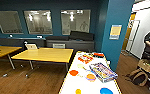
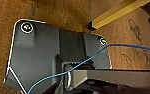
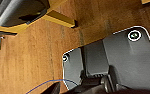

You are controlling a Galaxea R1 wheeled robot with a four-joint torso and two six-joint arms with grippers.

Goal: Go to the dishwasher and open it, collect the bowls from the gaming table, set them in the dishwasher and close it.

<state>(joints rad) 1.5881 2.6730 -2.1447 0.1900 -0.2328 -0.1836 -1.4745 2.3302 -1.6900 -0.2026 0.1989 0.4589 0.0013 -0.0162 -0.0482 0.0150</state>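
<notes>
A: Now, status? End effectors?

B: Cannot tell their state. Bowls sit on the gaming worktop [image 1: 73,85]: orange bowl [image 1: 73,72], blue bowl [image 1: 106,90].

A: Risk?

B: I judge the boxed game [image 1: 102,72] crowds them; a careless reach could knock it.
</notes>
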